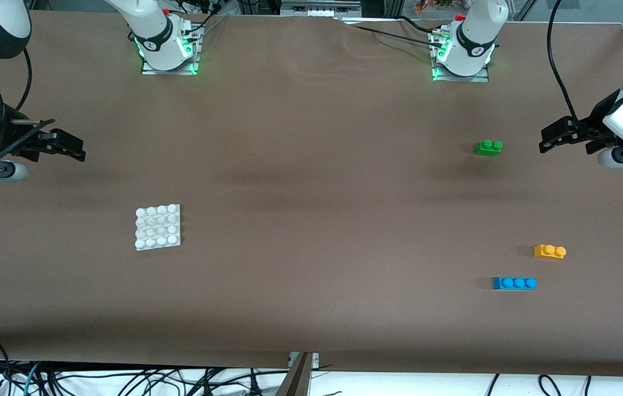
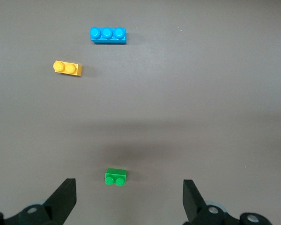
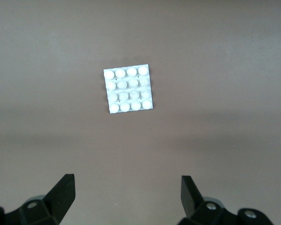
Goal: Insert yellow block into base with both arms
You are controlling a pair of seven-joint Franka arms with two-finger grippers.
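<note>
The yellow block (image 1: 549, 251) lies on the table toward the left arm's end, and it also shows in the left wrist view (image 2: 68, 68). The white base (image 1: 158, 226) lies toward the right arm's end and shows in the right wrist view (image 3: 128, 89). My left gripper (image 1: 551, 141) is open and empty, up in the air over the table's left-arm end; in its wrist view (image 2: 129, 197) the green brick on the table below shows between the fingers. My right gripper (image 1: 72, 149) is open and empty over the right-arm end, apart from the base; its wrist view (image 3: 128, 194) shows bare table.
A green two-stud brick (image 1: 488, 147) lies farther from the front camera than the yellow block, close to the left gripper (image 2: 116, 176). A blue three-stud brick (image 1: 514, 283) lies nearer to the camera than the yellow block (image 2: 108, 35). Brown table cover (image 1: 311, 220).
</note>
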